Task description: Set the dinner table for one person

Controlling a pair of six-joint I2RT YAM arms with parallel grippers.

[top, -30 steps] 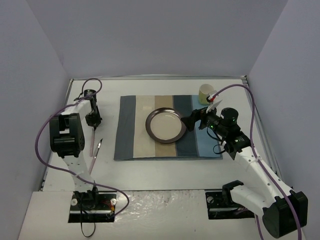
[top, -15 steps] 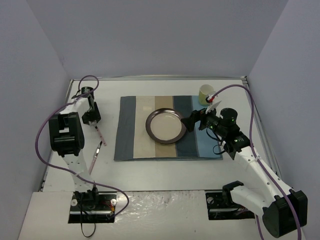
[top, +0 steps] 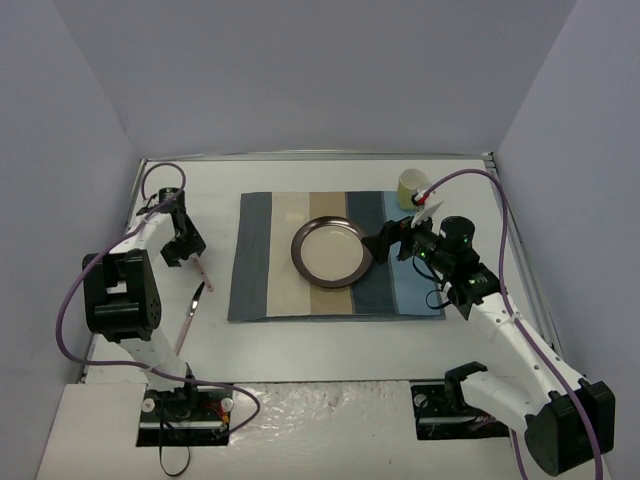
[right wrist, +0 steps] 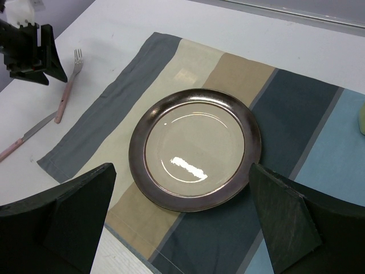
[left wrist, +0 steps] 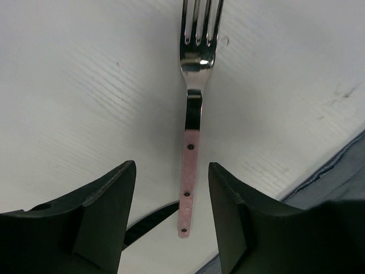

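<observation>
Dinner table (top: 330, 345) fills centre of overhead view. Striped placemat (top: 335, 255) at mid-frame, brown-rimmed plate (top: 332, 250) on it. Left gripper (top: 184, 245) at left of frame, jaws spread either side of pink-handled fork (left wrist: 191, 154) (flat on white top, clear of both fingers). Right gripper (top: 385, 243) just right of plate, jaws wide apart, holding nothing.

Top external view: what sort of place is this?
Probably a robot lab test cell: plain lavender-grey wall panels enclose a flat white tabletop, two white robot arms mounted at its near edge, and a round brown-rimmed plate sits on a striped cloth placemat.
</observation>
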